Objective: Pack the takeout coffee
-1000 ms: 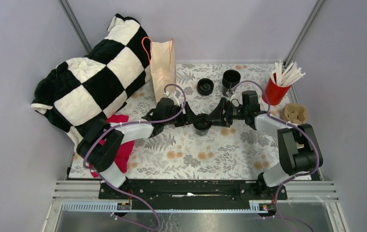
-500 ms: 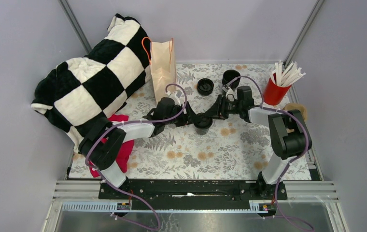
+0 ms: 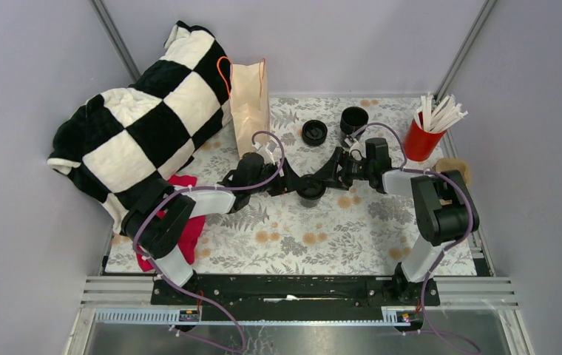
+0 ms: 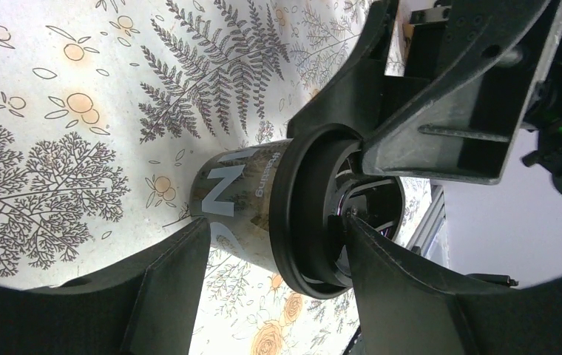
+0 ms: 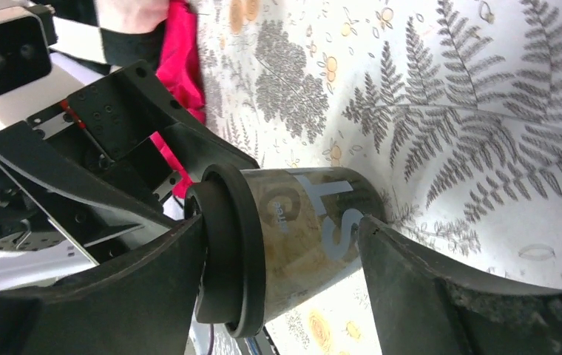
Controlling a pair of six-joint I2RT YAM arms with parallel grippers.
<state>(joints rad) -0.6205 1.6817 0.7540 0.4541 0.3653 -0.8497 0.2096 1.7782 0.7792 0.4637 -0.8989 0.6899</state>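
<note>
The takeout coffee (image 3: 310,190), a small black cup with a round black lid, stands upright mid-table. My left gripper (image 3: 293,183) reaches it from the left and my right gripper (image 3: 331,176) from the right. In the left wrist view the cup (image 4: 241,192) lies between my wide-open left gripper (image 4: 276,222): one finger by its base, the other across the lid (image 4: 300,214). In the right wrist view my right gripper (image 5: 284,222) is also wide open, one finger at the lid (image 5: 226,244) and the other by the cup's (image 5: 315,222) base.
A paper bag (image 3: 248,100) stands at the back left beside a checkered blanket (image 3: 145,126) and a red cloth (image 3: 185,222). Behind the cup are a lid stack (image 3: 314,132) and a lidless cup stack (image 3: 353,118). A red cup of straws (image 3: 422,139) and a cardboard carrier (image 3: 452,171) are at the right.
My right arm has swung its forearm and wrist back and inward while its gripper stays at the cup. The left arm and the cup have barely moved.
</note>
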